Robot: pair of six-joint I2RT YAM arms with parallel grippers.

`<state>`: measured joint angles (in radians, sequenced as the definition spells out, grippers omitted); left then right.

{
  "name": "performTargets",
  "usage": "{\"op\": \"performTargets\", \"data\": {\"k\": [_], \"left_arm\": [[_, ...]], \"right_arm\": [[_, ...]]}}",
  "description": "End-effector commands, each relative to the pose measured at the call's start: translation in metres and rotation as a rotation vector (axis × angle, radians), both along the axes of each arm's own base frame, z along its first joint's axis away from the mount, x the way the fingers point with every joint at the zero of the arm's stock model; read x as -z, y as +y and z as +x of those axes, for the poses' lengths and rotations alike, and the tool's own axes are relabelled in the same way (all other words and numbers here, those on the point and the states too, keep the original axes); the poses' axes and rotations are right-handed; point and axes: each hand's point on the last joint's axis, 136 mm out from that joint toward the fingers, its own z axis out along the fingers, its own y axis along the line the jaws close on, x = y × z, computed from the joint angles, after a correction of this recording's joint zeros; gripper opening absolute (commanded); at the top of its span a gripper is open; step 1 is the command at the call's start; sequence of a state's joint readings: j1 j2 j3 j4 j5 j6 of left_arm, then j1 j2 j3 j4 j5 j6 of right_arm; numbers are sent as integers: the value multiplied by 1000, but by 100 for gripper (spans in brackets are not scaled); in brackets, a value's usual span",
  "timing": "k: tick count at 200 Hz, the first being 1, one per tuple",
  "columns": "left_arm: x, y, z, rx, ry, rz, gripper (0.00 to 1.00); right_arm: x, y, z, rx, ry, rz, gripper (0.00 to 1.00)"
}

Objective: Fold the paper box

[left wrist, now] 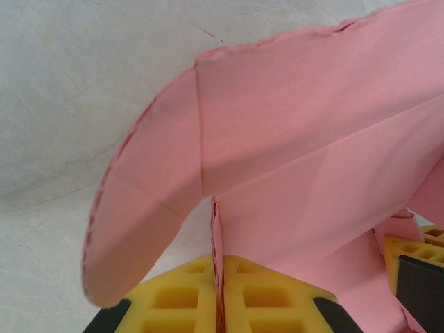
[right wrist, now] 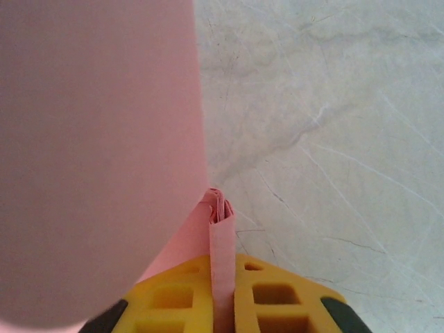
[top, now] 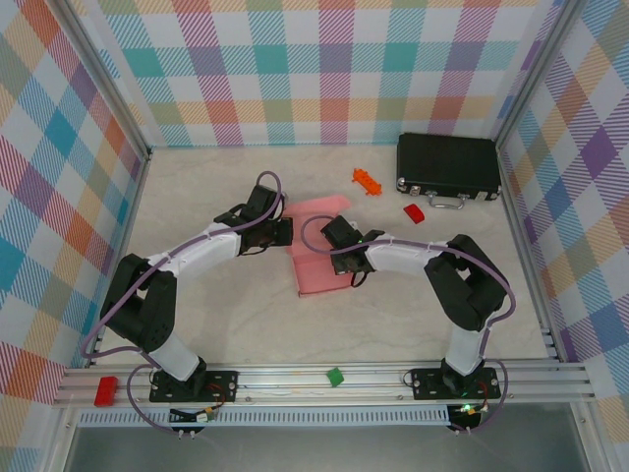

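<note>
Paper box (top: pixel 314 275) half-folded, one edge pinched in left fingers (left wrist: pixel 173 305), another in right fingers (right wrist: pixel 274 305).

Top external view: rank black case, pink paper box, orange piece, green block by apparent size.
1-2. black case, paper box: look alike; box partly covered, so unranked.
3. orange piece.
4. green block, slightly smaller.
</note>
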<state>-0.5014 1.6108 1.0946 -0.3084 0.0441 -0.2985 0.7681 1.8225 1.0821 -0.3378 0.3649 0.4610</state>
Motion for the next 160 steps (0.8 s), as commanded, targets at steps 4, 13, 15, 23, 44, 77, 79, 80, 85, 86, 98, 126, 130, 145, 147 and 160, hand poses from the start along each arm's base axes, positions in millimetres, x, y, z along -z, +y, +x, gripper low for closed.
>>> {"op": "performTargets", "data": {"k": [4, 13, 15, 23, 44, 77, 79, 80, 85, 86, 98, 126, 130, 145, 147, 160], "left_arm": [[-2, -6, 4, 13, -6, -29, 9], [-3, -6, 4, 17, -8, -27, 9], [-3, -6, 4, 19, -8, -26, 9], [-2, -6, 4, 24, -11, -22, 9], [-7, -11, 13, 41, -55, -26, 9], [-6, -13, 20, 61, -78, -10, 9], [-6, -13, 21, 63, -80, -9, 9], [-6, -13, 21, 63, -80, -8, 9], [-6, -14, 22, 64, -84, -6, 9], [-6, -14, 22, 65, -85, -5, 9], [-8, -14, 24, 62, -93, -5, 9], [-16, -17, 24, 64, -135, -24, 9], [-18, -17, 24, 66, -141, -27, 9], [-22, -20, 23, 74, -159, -37, 9], [-23, -21, 22, 75, -161, -38, 9], [-24, -21, 22, 78, -172, -39, 9]], "right_arm": [[38, -16, -35, -23, 151, -85, 15], [31, -15, -33, -22, 135, -70, 17], [29, -14, -32, -21, 132, -66, 18], [22, -13, -31, -20, 119, -54, 20], [4, -8, -25, -19, 83, -21, 25], [-20, -3, -18, -12, 46, 12, 31], [-21, -2, -18, -13, 44, 14, 32], [-21, -2, -18, -13, 43, 15, 32], [-24, -1, -17, -13, 40, 20, 33], [-24, -1, -17, -13, 39, 21, 33], [-31, 0, -15, -6, 27, 31, 37], [-35, 1, -10, 10, 12, 34, 39], [-35, 2, -10, 13, 12, 36, 39], [-32, 2, -9, 23, 19, 34, 41], [-32, 2, -9, 23, 19, 34, 40], [-29, 3, -9, 28, 22, 37, 41]]}}
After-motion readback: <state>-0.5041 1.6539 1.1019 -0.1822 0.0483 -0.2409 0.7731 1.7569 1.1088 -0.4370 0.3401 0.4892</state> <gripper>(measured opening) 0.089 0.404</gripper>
